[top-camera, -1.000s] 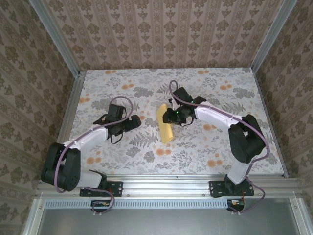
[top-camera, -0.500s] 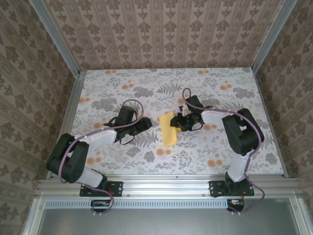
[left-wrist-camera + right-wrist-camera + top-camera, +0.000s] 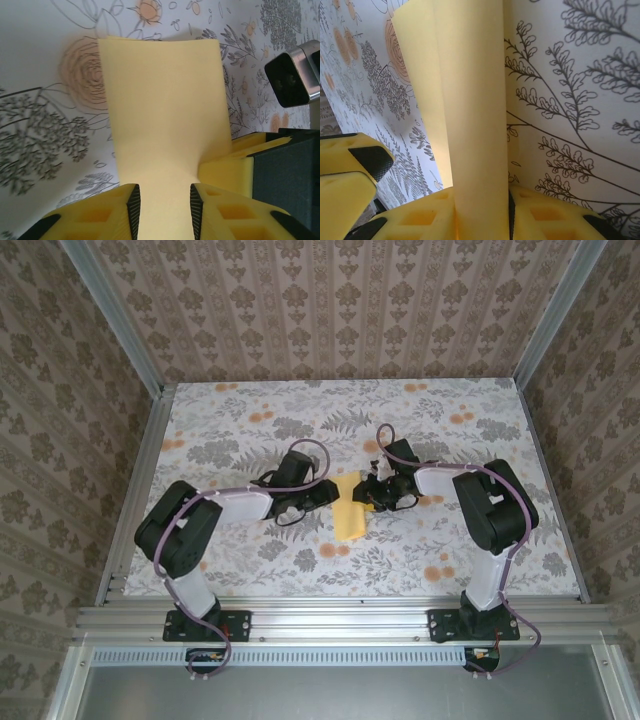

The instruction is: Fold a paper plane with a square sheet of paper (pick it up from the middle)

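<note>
Two grippers meet at mid-table on my overhead camera. My right gripper (image 3: 481,197) is part open astride the folded yellow sheet of paper (image 3: 470,100), which runs as a long strip out from between its fingers. My left gripper (image 3: 162,200) straddles the same sheet, but I cannot tell whether it pinches. From above, the sheet looks small, lying between both wrists on the floral table (image 3: 250,430).

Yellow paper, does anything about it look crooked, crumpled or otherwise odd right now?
The yellow paper is not lying flat. It is doubled over into a long strip that curls up off the table, one side between the part-open fingers of the right gripper, with the left gripper open astride it.
</note>
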Robot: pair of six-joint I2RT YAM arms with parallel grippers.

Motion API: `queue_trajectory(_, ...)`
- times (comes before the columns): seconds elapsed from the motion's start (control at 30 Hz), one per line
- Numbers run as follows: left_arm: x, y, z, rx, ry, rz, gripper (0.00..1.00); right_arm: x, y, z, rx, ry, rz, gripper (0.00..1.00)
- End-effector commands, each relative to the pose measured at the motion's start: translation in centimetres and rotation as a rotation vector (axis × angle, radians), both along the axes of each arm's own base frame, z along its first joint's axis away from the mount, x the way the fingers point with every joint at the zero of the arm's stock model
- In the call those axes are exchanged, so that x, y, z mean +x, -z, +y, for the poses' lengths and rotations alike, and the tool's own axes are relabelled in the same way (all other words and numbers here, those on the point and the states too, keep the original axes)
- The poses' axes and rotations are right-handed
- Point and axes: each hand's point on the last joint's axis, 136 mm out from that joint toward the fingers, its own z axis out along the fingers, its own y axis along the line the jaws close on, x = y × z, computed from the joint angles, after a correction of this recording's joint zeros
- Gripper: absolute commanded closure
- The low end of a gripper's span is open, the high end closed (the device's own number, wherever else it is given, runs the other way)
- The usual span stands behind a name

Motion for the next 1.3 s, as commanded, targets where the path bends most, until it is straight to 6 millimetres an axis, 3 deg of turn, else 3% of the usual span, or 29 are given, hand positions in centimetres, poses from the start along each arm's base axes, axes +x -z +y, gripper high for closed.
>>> queue_trajectory(0.0, 0.4, -0.4, -1.1, -0.020, 0.009, -0.007, 0.67, -0.4, 1.5, -0.8, -0.026, 0.022, 0.031, 0.72)
queue_trajectory(0.27, 1.2, 0.0, 0.6, 0.032, -0.085, -0.031, 0.68, -0.5, 2.3, -1.8, -0.043, 0.058, 0.035, 0.74)
queue_trajectory(0.63, 1.6, -0.8, 3.4, 0.081, -0.206, -0.089, 0.68, -0.8, 3.9, -2.8, -0.089, 0.087, 0.060, 0.70)
queue_trajectory(0.87, 1.5, -1.2, 3.4, 0.075, -0.202, -0.100, 0.69, -1.4, 5.2, -4.0, -0.162, 0.096, 0.075, 0.71)
queue_trajectory(1.27, 1.7, -0.9, 1.2, 0.009, -0.143, -0.067, 0.68, -1.9, 6.6, -5.4, -0.216, 0.135, 0.135, 0.77)
